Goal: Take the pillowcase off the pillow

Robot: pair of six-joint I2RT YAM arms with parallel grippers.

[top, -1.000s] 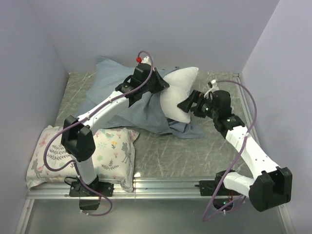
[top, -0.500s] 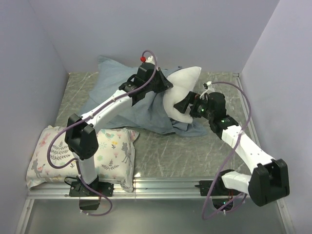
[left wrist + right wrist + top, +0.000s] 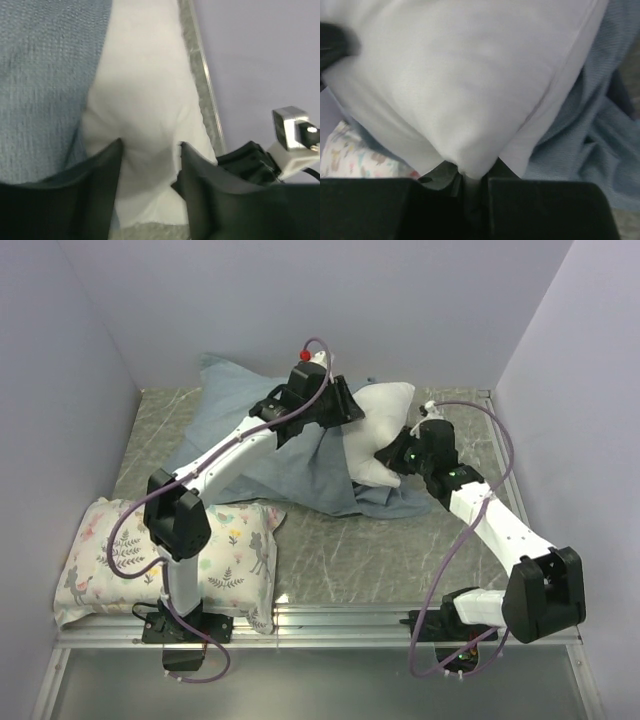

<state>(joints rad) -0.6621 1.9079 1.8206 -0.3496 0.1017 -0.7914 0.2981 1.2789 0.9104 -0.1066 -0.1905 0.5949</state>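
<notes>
Marbled tabletop (image 3: pixel 330 550) carries your work; the pillowcase (image 3: pixel 300 478) lies bunched left of the pillow (image 3: pixel 380 430), covering its left end; your left gripper (image 3: pixel 150 150) sits released, jaws apart, over the pillow; your right gripper (image 3: pixel 470 177) is clenched on the pillow's right edge.

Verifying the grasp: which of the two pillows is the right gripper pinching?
The plain white pillow, by its right edge; the floral-printed pillow lies apart.
</notes>
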